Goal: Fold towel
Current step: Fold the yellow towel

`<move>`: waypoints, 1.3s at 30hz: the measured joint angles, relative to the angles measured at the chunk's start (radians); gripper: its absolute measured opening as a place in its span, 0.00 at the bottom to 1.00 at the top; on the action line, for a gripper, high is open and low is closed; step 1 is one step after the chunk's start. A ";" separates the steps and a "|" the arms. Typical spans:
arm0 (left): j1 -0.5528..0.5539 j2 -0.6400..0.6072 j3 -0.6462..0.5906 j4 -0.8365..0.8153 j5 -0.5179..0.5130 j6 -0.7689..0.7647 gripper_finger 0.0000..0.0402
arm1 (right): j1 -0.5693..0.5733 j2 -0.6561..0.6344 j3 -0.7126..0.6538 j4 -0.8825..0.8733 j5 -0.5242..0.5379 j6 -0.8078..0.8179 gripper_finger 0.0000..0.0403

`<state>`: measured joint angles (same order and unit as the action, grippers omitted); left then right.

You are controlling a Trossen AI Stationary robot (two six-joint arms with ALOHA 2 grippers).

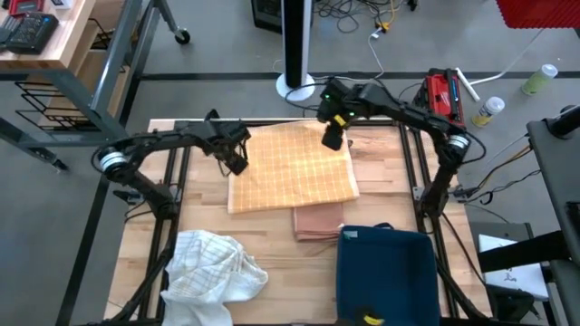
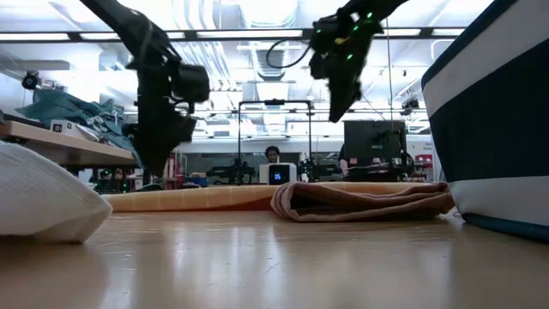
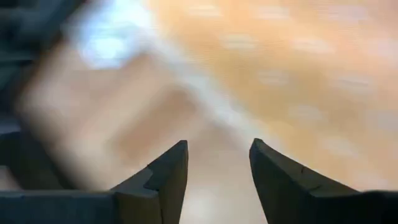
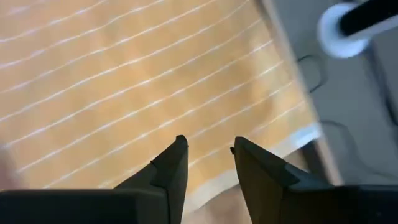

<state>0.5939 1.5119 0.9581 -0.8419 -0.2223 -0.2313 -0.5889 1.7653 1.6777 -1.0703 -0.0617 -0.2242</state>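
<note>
Two grippers are held above the yellow towel (image 1: 292, 166): left gripper (image 1: 236, 163) at its left edge, right gripper (image 1: 333, 138) near its far right corner. Jaws are parted on both, nothing pinched. Towel is laid flat mid-table, long axis left-right.

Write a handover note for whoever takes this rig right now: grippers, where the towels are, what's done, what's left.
Left gripper: open, empty, above the left edge of the yellow towel.
Right gripper: open, empty, above that towel's far right corner.
Yellow towel: lying flat mid-table, folded at least once, both grippers off it.
Pink towel: folded, just in front of it.
White towel: crumpled, front left, untouched.
Blue bin: front right.
Left: finish the yellow towel's folds if needed; fold the white one.
</note>
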 joint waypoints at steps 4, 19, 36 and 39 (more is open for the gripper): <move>-0.073 -0.108 -0.098 0.195 0.288 0.022 0.35 | 0.010 -0.094 -0.077 -0.049 -0.059 0.063 0.29; -0.345 -0.117 -0.397 0.364 0.338 -0.333 0.21 | 0.235 -0.193 -0.239 0.089 -0.069 0.199 0.20; -0.445 -0.350 -0.281 -0.113 0.133 -0.404 0.19 | 0.396 -0.192 -0.271 0.103 0.022 0.074 0.21; -0.480 -0.404 -0.272 -0.034 0.187 -0.172 0.19 | 0.438 -0.192 -0.336 0.161 0.040 0.072 0.25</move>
<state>0.1135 1.1084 0.6862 -0.8758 -0.0348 -0.4032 -0.1514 1.5730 1.3414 -0.9090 -0.0214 -0.1519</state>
